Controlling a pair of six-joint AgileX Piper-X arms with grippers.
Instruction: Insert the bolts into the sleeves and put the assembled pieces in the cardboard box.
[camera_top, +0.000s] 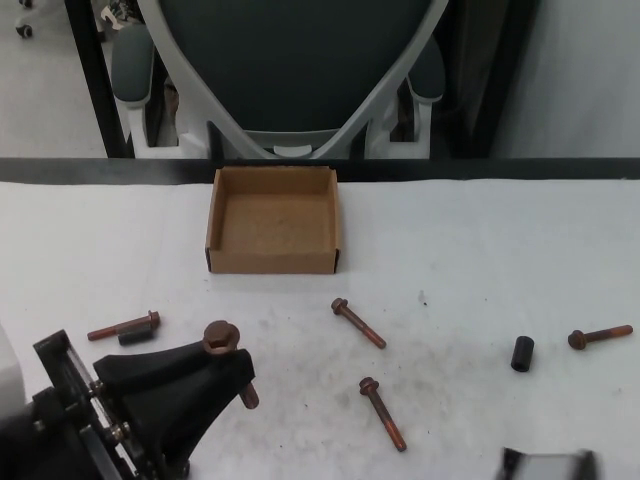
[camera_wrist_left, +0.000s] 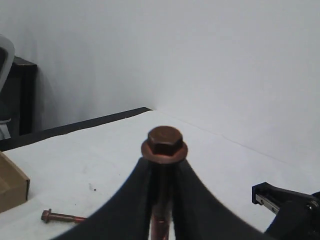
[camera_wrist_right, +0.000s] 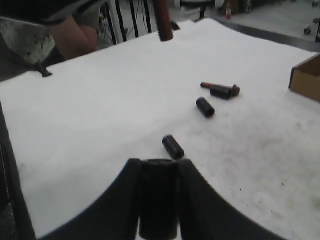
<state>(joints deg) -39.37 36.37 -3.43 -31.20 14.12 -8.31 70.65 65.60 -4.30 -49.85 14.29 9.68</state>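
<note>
The left gripper (camera_wrist_left: 164, 170) is closed tight on a copper-coloured bolt (camera_wrist_left: 164, 142), held head-up. Its shank is mostly hidden between the fingers. The right gripper (camera_wrist_right: 159, 170) is clamped on a black sleeve (camera_wrist_right: 158, 205); in the high view it is cut off at the lower right edge. There, the cardboard box (camera_top: 272, 262) sits upper centre, with loose bolts (camera_top: 358, 323) below it.

The bolt (camera_wrist_left: 164, 142) held by the left gripper (camera_wrist_left: 163, 164) has its shank's end in view below the fingers.
</note>
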